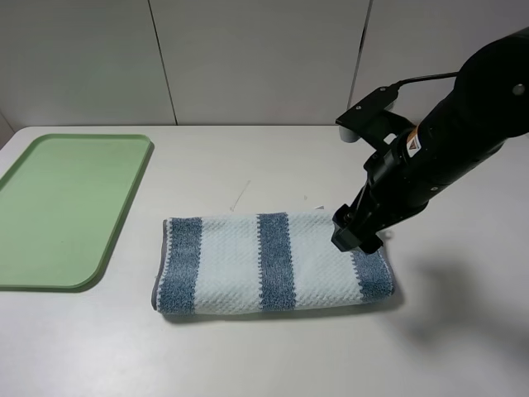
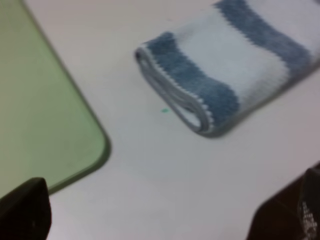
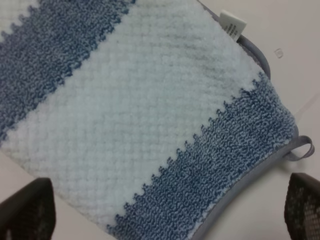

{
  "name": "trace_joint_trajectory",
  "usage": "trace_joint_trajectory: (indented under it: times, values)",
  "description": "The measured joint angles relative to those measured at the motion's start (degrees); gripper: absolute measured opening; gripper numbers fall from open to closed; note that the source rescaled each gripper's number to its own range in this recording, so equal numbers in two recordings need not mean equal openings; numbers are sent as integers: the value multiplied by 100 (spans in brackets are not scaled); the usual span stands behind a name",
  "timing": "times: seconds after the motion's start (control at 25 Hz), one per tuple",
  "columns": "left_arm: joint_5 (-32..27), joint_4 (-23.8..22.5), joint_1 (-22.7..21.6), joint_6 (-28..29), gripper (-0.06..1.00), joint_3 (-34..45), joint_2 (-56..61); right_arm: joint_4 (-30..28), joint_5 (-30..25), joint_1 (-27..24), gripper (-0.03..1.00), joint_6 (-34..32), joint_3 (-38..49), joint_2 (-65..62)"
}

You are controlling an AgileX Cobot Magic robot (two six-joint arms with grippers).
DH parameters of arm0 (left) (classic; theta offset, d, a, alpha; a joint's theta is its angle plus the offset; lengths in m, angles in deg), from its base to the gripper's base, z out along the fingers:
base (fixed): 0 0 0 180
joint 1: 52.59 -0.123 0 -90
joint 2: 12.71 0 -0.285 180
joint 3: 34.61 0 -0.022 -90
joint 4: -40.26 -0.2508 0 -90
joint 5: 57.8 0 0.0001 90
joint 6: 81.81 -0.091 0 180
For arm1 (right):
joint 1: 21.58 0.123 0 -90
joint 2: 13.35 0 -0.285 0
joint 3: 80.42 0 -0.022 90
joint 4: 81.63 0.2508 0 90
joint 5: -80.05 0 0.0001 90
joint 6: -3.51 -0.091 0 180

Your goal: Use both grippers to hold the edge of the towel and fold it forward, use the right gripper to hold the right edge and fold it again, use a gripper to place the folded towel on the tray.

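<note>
I see towel (image 1: 273, 263) folded, lying flat on table (image 1: 248, 356), near tray (image 1: 66, 207), to its right and off it; right fingers (image 3: 305, 200) spread wide over towel's right blue stripe, grasping nothing; left fingers (image 2: 25, 210) released too, empty, over bare table by tray corner

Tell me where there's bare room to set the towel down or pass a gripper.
Bare: the whole tray, the table strip between tray and towel, and the table in front of the towel. Crowded: the towel's right end, under the right gripper.
</note>
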Motion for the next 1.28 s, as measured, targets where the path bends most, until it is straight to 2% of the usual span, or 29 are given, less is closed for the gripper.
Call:
trace_joint_trajectory:
  times: [0.2, 0.36, 0.48, 0.64, 0.8, 1.28]
  values:
    - [5, 0, -1245, 0, 99, 0, 0, 59, 7, 0, 100, -185, 0, 0]
    - [5, 0, -2151, 0, 99, 0, 0, 78, 13, 0, 100, -681, 0, 0]
    - [5, 0, -2689, 0, 99, 0, 0, 83, 30, 0, 100, -1073, 0, 0]
    - [5, 0, -3274, 0, 99, 0, 0, 83, 46, 0, 100, -1182, 0, 0]
    - [5, 0, -3590, 0, 99, 0, 0, 83, 46, 0, 100, -1308, 0, 0]
    - [5, 0, -3624, 0, 99, 0, 0, 59, 142, 0, 100, -2778, 0, 0]
